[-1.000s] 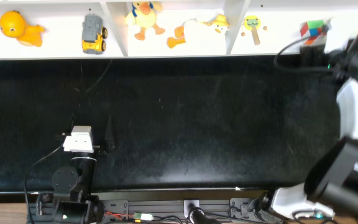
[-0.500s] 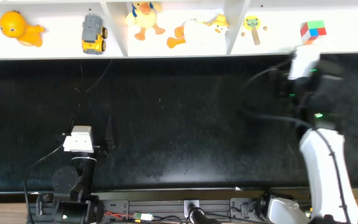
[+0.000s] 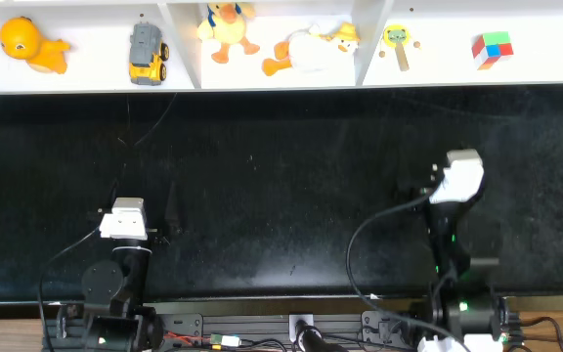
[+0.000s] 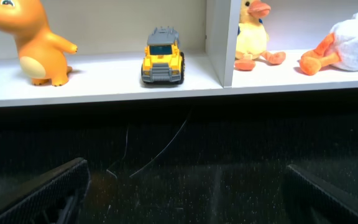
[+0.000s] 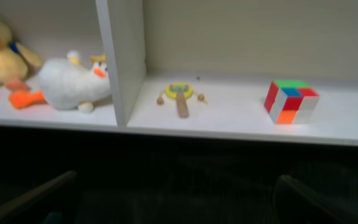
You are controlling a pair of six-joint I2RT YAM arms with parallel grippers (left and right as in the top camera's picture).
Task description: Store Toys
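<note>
Every toy sits on the white shelf along the table's far edge. From left to right there are an orange figure, a yellow truck, a yellow duck plush, a white duck plush, a small wooden rattle and a colour cube. My right gripper is open and empty, high over the black table and facing the rattle and the cube. My left gripper is also open and empty, facing the truck.
White dividers split the shelf into compartments. The black tabletop lies between the arms and the shelf. Cables trail over it near the left arm and the right arm.
The right arm has pulled back from the shelf's right end toward its base, leaving the colour cube on the shelf. The left arm has not moved.
</note>
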